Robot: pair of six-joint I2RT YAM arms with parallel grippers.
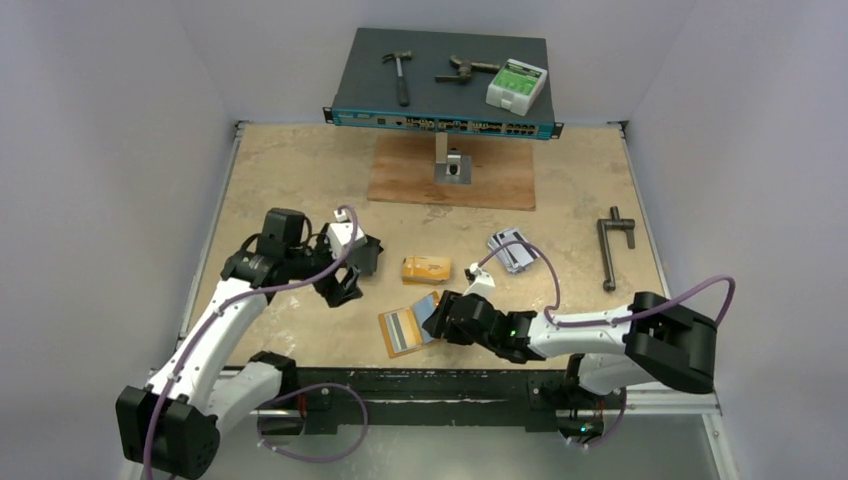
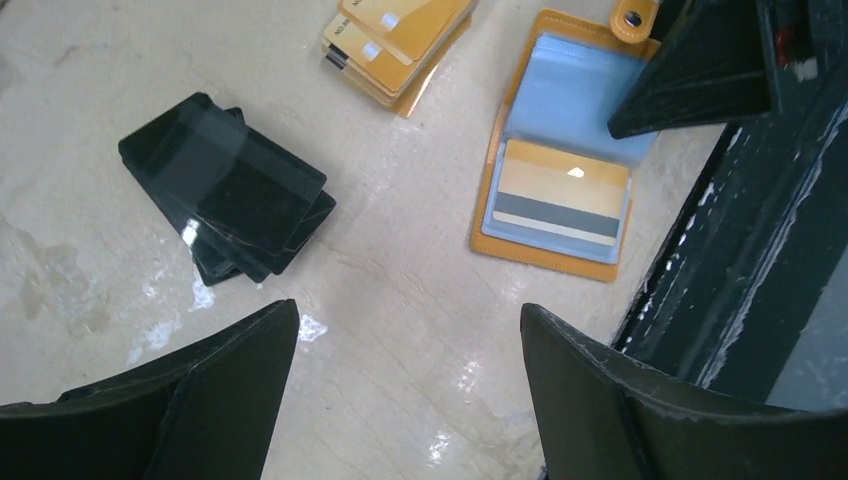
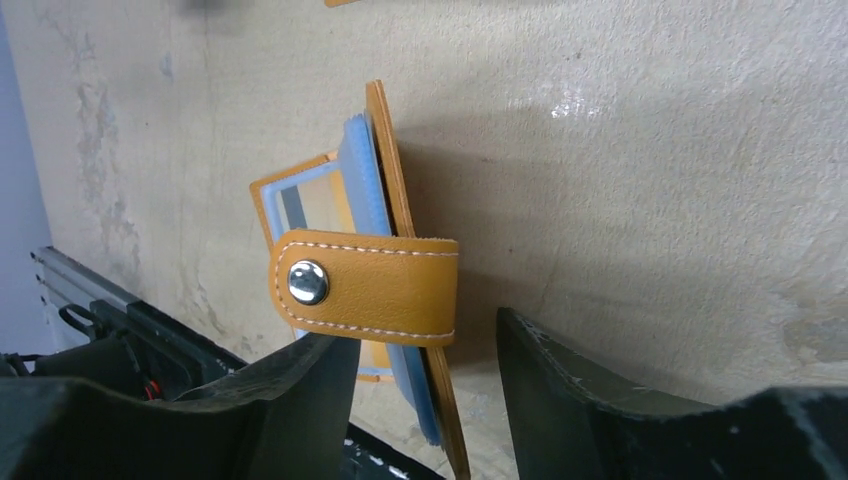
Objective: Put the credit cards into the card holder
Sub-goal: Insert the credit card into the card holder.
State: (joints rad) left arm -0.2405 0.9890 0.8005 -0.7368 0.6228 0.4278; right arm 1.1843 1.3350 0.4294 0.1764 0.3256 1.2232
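The orange card holder (image 1: 402, 333) lies open near the table's front edge. One yellow-orange card with a dark stripe (image 2: 560, 195) sits in its lower clear sleeve. Its other half stands raised, snap tab (image 3: 365, 285) up, between the fingers of my right gripper (image 3: 428, 330), which is open around it (image 1: 440, 315). A yellow-orange card stack (image 1: 426, 268) lies behind the holder and shows in the left wrist view (image 2: 395, 40). Silver-grey cards (image 1: 512, 250) lie further right. My left gripper (image 1: 352, 268) is open and empty above bare table (image 2: 407, 308).
A stack of black cards lies below my left gripper. At the back, a network switch (image 1: 350, 95) carries a hammer (image 1: 400, 75), pliers (image 1: 465, 70) and a green-white box (image 1: 517, 83). A wooden board (image 1: 400, 180) holds a metal block (image 1: 455, 165). A black clamp (image 1: 612, 250) lies right.
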